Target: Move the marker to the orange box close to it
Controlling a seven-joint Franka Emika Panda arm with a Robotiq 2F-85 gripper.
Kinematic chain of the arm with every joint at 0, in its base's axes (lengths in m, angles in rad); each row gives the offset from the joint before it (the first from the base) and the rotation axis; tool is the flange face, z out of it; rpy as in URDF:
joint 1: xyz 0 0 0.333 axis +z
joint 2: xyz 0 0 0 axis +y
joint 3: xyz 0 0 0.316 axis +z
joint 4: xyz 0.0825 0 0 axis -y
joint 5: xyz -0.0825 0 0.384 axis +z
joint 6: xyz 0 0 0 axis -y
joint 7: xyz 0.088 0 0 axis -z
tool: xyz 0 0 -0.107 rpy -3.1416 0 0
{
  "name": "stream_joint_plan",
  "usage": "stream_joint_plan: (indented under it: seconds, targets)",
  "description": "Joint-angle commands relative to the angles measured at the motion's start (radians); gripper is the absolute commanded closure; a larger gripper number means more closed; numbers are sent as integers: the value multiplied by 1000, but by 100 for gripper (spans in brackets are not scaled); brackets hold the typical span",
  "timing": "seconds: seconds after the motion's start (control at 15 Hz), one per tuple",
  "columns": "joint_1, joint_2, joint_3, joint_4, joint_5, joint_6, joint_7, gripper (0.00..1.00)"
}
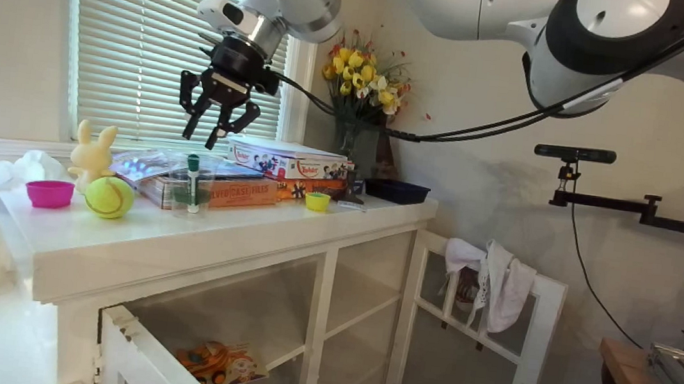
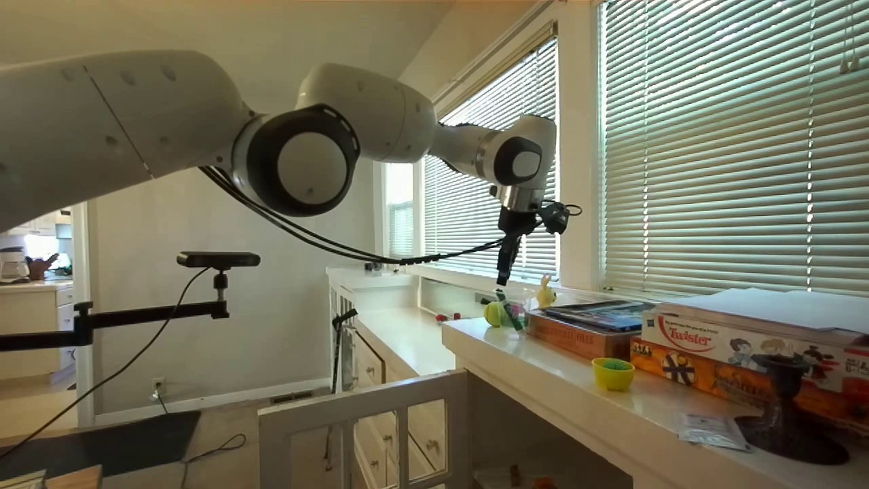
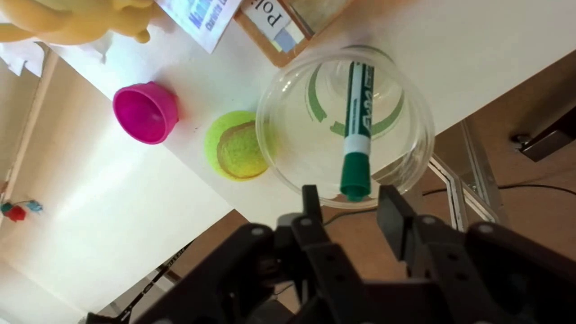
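The green and white marker (image 1: 192,180) stands cap up, leaning slightly, in a clear cup (image 3: 429,130) on the white counter. It also shows in an exterior view (image 2: 509,311) and in the wrist view (image 3: 359,105). The long, low orange box (image 1: 245,194), lettered "case files", lies right beside the cup; it also shows in an exterior view (image 2: 567,336). Its corner (image 3: 278,57) shows in the wrist view. My gripper (image 1: 198,141) is open and empty above the marker. In the wrist view, the green cap appears between the open fingertips (image 3: 348,191).
A tennis ball (image 1: 109,197), a pink bowl (image 1: 49,193) and a yellow bunny (image 1: 92,156) stand beside the cup. A small yellow bowl (image 2: 613,374), a Twister box (image 2: 713,343) on another orange box (image 2: 713,384), and a dark candle holder (image 2: 786,414) stand along the counter.
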Motion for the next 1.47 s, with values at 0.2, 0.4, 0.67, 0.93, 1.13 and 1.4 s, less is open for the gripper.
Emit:
stream_joint_plan:
  seconds: [0.2,0.4,0.67,0.93,1.13,1.4]
  targets:
    - [15,29,-1,45,-9,19,-19,62]
    - [13,35,-3,46,-14,15,-35,62]
    - [13,48,-4,48,-17,13,-70,62]
    - [13,55,-6,48,-16,9,-99,62]
    - [12,56,-7,47,-14,10,-103,68]
    - [11,60,-8,46,-12,10,-101,96]
